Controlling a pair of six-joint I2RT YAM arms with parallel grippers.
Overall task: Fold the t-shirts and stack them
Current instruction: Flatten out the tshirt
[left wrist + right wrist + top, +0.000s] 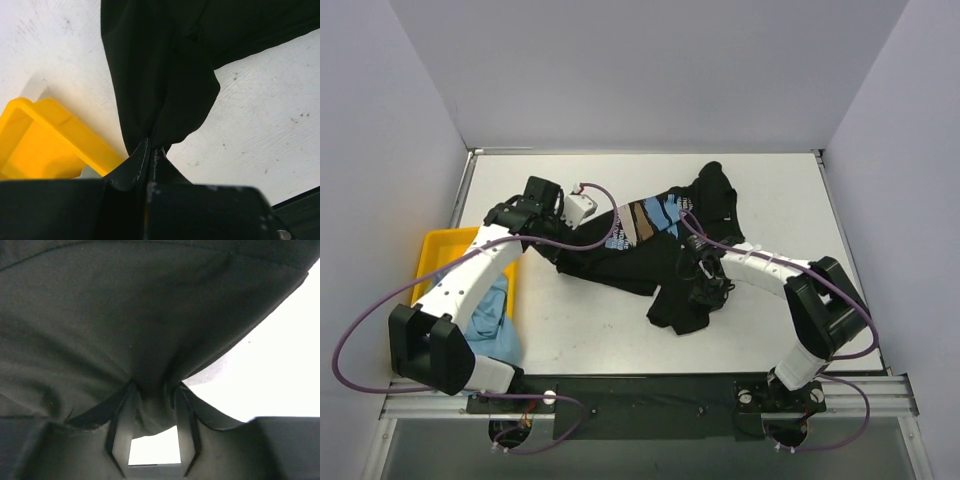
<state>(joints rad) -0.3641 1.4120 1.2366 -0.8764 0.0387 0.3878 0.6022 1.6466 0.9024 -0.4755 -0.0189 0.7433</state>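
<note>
Both hands are clamped on the black t-shirt (650,262), which lies on the counter (590,325) right of the yellow tray (440,250): left hand (152,152) nearest the tray, right hand (152,400) farther off. The light blue t-shirt (495,320) lies against the tray's near end.

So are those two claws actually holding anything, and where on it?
Both hold the black t-shirt: the left gripper pinches a bunched edge, and the right gripper pinches a fold at its near end.
</note>
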